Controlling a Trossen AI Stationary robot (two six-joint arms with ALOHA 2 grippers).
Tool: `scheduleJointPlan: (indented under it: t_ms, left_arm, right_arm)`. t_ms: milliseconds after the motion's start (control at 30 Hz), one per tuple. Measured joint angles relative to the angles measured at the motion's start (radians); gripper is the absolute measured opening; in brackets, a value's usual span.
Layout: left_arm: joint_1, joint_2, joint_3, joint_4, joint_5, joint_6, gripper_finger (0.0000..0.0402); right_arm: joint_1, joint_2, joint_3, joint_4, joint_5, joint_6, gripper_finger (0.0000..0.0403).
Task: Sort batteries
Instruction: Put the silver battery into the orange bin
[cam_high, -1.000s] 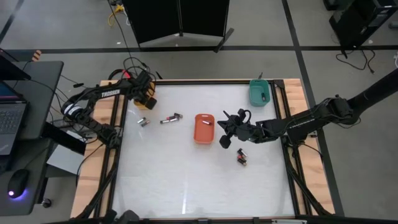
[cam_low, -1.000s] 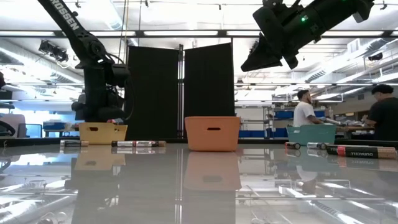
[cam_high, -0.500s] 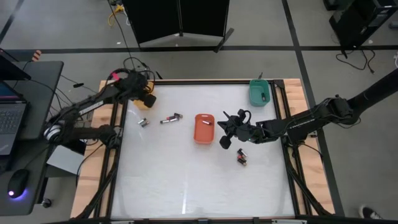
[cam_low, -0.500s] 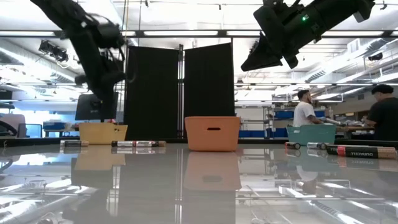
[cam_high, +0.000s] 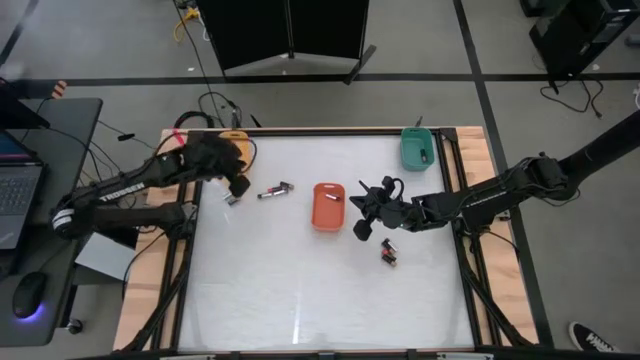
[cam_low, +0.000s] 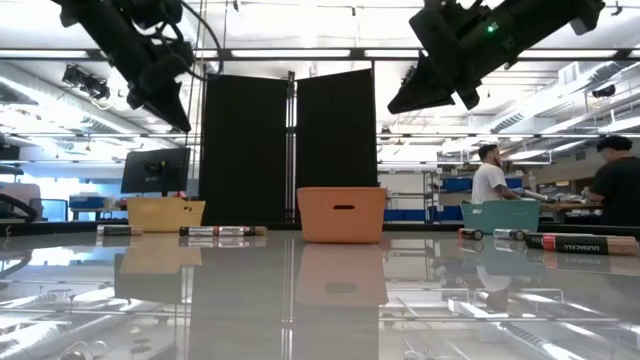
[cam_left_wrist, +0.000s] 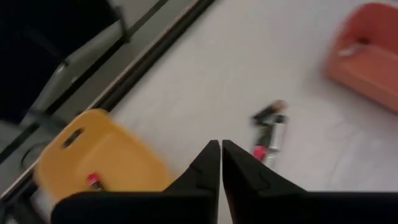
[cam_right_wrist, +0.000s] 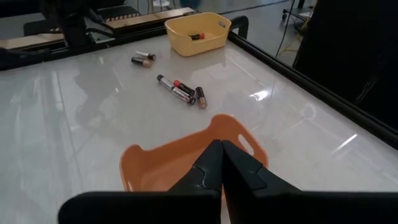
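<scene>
Hovering above the table's left edge between the yellow tray (cam_high: 236, 137) and loose batteries (cam_high: 274, 190), the left gripper (cam_left_wrist: 221, 155) has fingers pressed together and empty, while the right gripper (cam_right_wrist: 221, 158), likewise closed and empty, waits beside the orange tray (cam_high: 328, 205), obstructing nothing.

Three trays sit on my white table (cam_high: 300, 290) — a yellow tray (cam_right_wrist: 198, 32) at the far left corner, an orange tray (cam_high: 327, 206) near the middle, a teal tray (cam_high: 416, 149) at the far right corner. Beyond the table stand black panels (cam_low: 288, 150), and two people (cam_low: 490, 178) — well back.
</scene>
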Motion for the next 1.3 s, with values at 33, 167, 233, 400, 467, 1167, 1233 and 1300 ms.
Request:
scheduleJointPlan:
  t_ms: [33,167,233,400,467,1167,1233,1300]
  left_arm:
    - [-0.027,-0.008,-0.013,0.017,0.001,0.000,0.0017]
    - [-0.124,-0.037,-0.088,0.145,0.002,0.000,0.0007]
    - [-0.161,-0.052,-0.134,0.247,0.021,0.002,0.0007]
    - [-0.222,-0.065,-0.232,0.437,0.136,0.007,0.0007]
    - [-0.237,-0.065,-0.254,0.448,0.162,0.021,0.0007]
    - [-0.261,0.146,-0.264,0.278,0.081,-0.020,0.0129]
    - [-0.260,0.190,-0.264,0.309,0.069,-0.002,0.0145]
    - [-0.257,0.231,-0.264,0.337,0.065,0.000,0.0159]
  right_arm:
    - [0.003,0.000,0.000,0.000,0.000,-0.003,0.0013]
    - [0.013,0.001,0.000,0.001,-0.001,-0.030,0.0013]
    - [0.014,0.010,0.000,0.015,-0.031,-0.050,0.0014]
    - [0.002,0.076,0.002,0.162,-0.149,-0.116,0.0017]
    - [-0.009,0.110,0.002,0.223,-0.197,-0.140,0.0018]
    - [-0.022,0.106,0.001,0.230,-0.232,-0.141,0.0014]
    - [-0.021,0.106,0.001,0.226,-0.232,-0.143,0.0020]
    - [-0.020,0.106,0.000,0.223,-0.232,-0.157,0.0023]
